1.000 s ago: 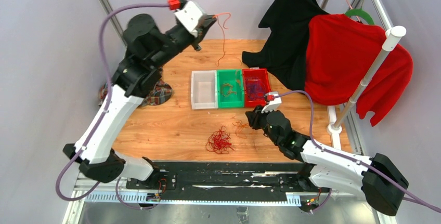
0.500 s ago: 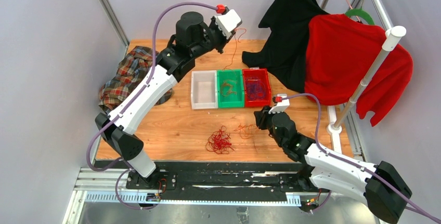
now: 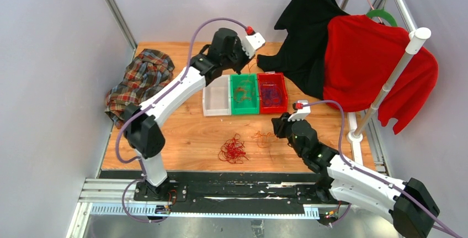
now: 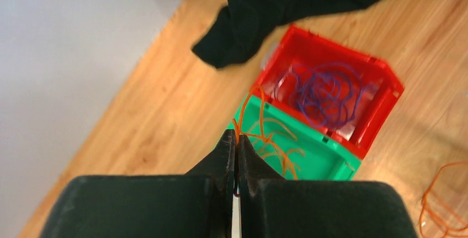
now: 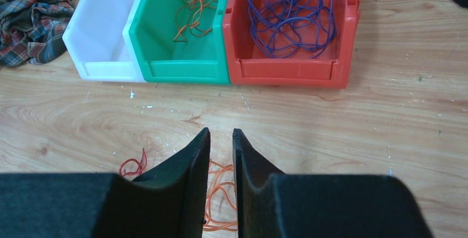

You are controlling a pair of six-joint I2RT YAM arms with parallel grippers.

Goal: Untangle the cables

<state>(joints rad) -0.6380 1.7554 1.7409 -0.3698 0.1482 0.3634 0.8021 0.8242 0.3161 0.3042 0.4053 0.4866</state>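
My left gripper [image 3: 243,63] is shut on a thin orange cable [image 4: 258,95] and holds it above the green bin [image 3: 244,104]. In the left wrist view the strand runs from the closed fingertips [image 4: 227,141] down into that bin [image 4: 320,163], where more orange cables [image 5: 190,14] lie. Purple-blue cables [image 5: 292,11] fill the red bin [image 3: 272,107]. A red tangle [image 3: 233,149] and loose orange cables [image 3: 264,137] lie on the table. My right gripper [image 5: 221,134] is open with a narrow gap, low over the loose orange cables [image 5: 218,194], and holds nothing.
An empty white bin [image 3: 216,108] stands left of the green one. A plaid cloth [image 3: 138,78] lies at the table's left edge. A black garment [image 3: 306,33] and a red one [image 3: 370,67] hang from a rack at the back right.
My left arm has swung from high at the back left to the right and down over the green bin, carrying the orange cable. My right gripper has shifted slightly right.
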